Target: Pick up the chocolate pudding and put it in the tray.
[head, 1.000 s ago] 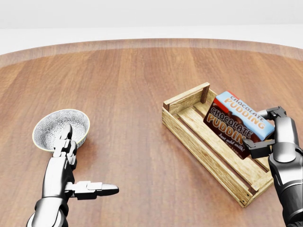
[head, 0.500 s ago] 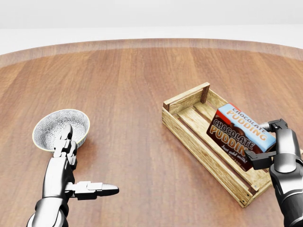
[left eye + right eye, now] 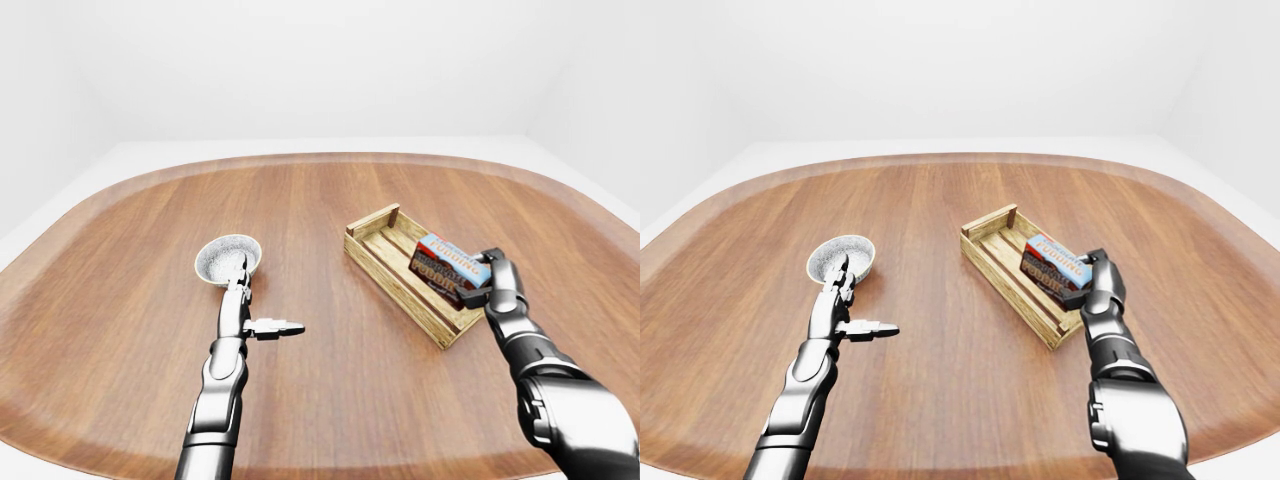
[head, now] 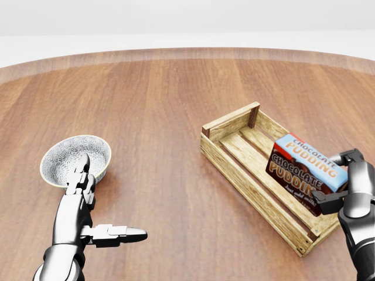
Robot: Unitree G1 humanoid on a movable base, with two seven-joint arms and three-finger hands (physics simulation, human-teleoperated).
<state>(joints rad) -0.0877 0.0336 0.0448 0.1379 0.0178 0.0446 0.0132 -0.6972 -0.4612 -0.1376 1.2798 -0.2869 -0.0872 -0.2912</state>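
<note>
Gripping the chocolate pudding [image 4: 306, 167] inside the tray [image 4: 234, 132], right hand [image 4: 345, 184] fingers clasp it; left hand [image 4: 88, 211] splayed

A: So where's the open space on that table [image 4: 176, 105]?

B: Mostly the middle. Between the bowl [image 4: 74, 159] on the head view's left and the wooden tray [image 4: 246, 170] on its right there's a wide strip of bare wood, and everything toward the top is bare too.

A: What's in the way?

B: The tray's slatted walls, and the chocolate pudding [image 4: 306, 172] box filling its lower-right end, tilted, with the right hand [image 4: 351, 184] clamped round it. The tray's upper-left end is unoccupied. The left hand [image 4: 88, 205] sits just below the bowl, fingers spread, one finger sticking out rightward into the strip.
</note>
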